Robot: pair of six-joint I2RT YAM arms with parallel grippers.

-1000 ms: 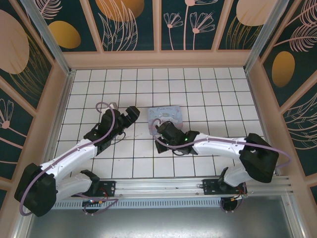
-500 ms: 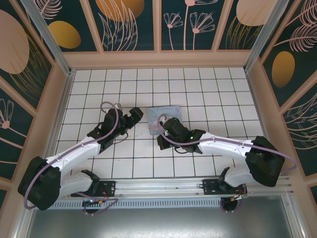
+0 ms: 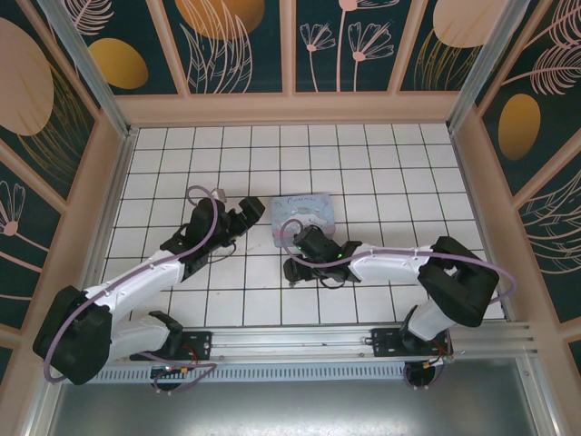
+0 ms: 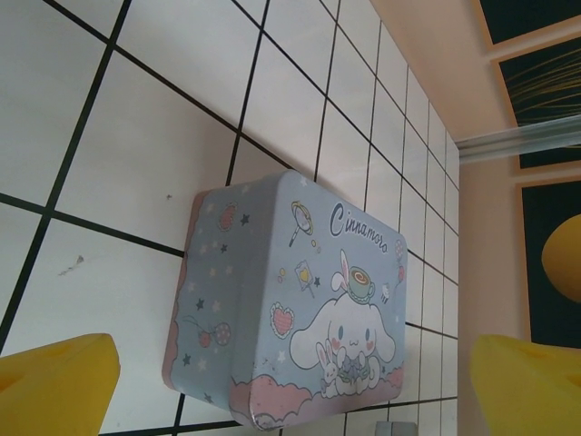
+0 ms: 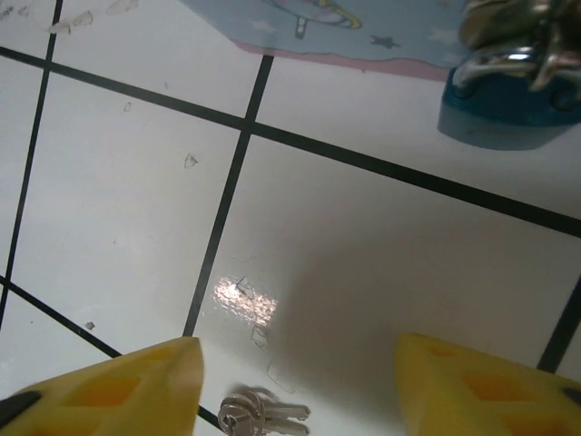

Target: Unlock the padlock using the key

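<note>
Lying flat at lower centre, key (image 5: 259, 416) looks thin, light, slippery — probably best pinched by its head; right gripper (image 5: 295, 363), left gripper (image 4: 290, 381) jaws spread, holding nothing.

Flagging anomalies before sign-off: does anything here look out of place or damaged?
The key lies loose on the tile, between the fingers of the open right claw. It is unheld and apart from the padlock, which sits near the tin. The tile shows small scratches. Nothing else stands out.

The table (image 3: 381, 163) is white tile with a black grid. Peach-framed walls (image 3: 290, 109) around it carry dark teal panels (image 3: 245, 64) with pale flowers and orange ovals.
</note>
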